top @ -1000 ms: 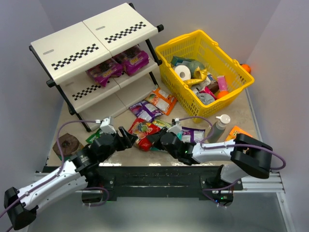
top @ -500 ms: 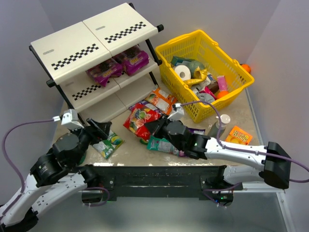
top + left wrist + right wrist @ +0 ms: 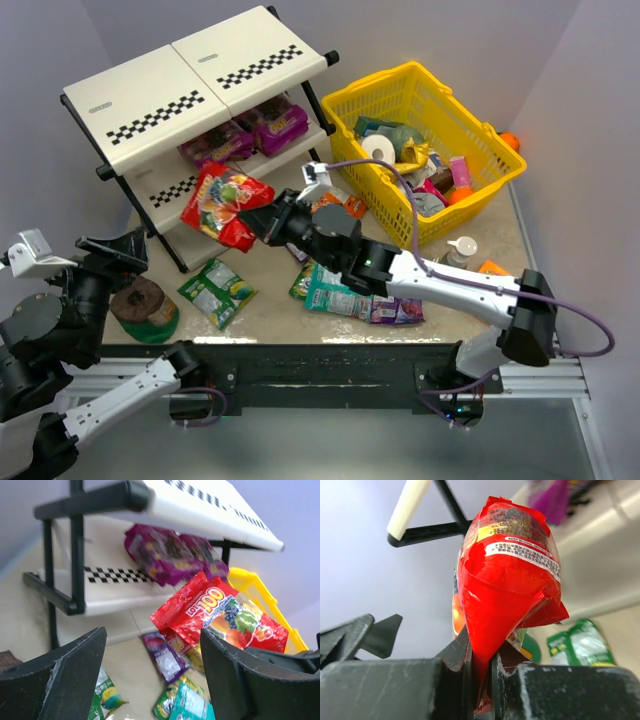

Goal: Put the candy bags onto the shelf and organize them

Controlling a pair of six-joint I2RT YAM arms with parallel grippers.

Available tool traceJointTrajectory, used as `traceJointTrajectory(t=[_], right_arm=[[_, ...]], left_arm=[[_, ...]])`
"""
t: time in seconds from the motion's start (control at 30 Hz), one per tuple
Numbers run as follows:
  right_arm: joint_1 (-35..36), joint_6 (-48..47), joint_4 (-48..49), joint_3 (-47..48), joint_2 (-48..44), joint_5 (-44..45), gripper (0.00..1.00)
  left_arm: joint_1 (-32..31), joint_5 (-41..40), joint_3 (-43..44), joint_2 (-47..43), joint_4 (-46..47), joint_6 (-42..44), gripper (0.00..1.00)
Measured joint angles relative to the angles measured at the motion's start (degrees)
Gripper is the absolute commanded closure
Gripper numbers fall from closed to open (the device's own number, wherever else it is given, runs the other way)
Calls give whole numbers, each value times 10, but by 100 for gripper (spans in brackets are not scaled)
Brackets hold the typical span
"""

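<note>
The shelf (image 3: 190, 80) stands at the far left of the table (image 3: 270, 318), and two purple bags (image 3: 245, 132) lie side by side on its slanted middle tier. More candy bags (image 3: 345, 292) lie loose on the table in front of it.

The red bag (image 3: 225, 205) hangs in the air just in front of the shelf's lower tiers. The right fingers (image 3: 451, 662) are pressed together on its bottom edge, so it stands up crumpled above them. The left fingers (image 3: 60, 680) are spread wide, hold nothing, and sit well back at the near left.

To place the red bag well, I judge the right arm should:
- carry it fully over a cream panel, past the checkered front lip
- lay it flat and face up, beside the purple bags rather than on them
- release low, so the glossy pouch does not slide down the slant
</note>
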Motion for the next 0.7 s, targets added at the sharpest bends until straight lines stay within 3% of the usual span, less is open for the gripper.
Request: traceJointTrajectory(t=[0.3,0.7], right_arm=[[0,-19,38,158,180,-64,100],[0,-52,55,272,258,-57,100]], left_arm=[[-11,-87,22,47,-6,41,19],[-15,-119,21,7,49,97,19]])
